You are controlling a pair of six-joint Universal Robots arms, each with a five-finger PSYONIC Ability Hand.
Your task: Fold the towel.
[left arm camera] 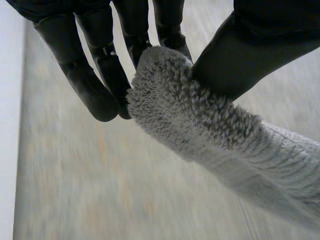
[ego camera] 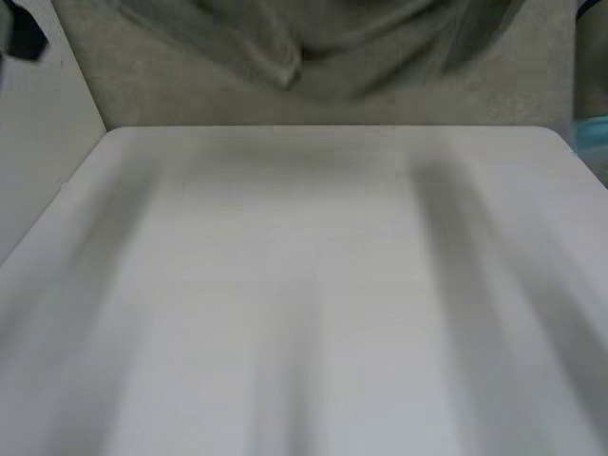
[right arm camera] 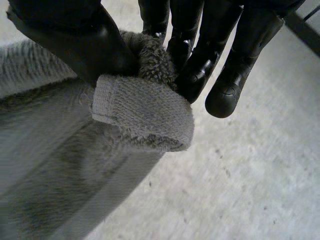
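A grey towel (ego camera: pixel 313 43) hangs in the air beyond the far edge of the white table (ego camera: pixel 313 285), sagging in the middle. In the left wrist view my left hand (left arm camera: pixel 260 45) pinches a fluffy bunched part of the towel (left arm camera: pixel 200 115) between thumb and fingers, and the cloth trails away from the hand. In the right wrist view my right hand (right arm camera: pixel 85 45) pinches a hemmed corner of the towel (right arm camera: pixel 145 115) between thumb and fingers. The rest of the cloth hangs below that hand.
A grey wall stands past the table's far edge. A light-blue object (ego camera: pixel 591 138) sits at the far right edge of the table. A white wall panel (ego camera: pixel 38 142) stands on the left.
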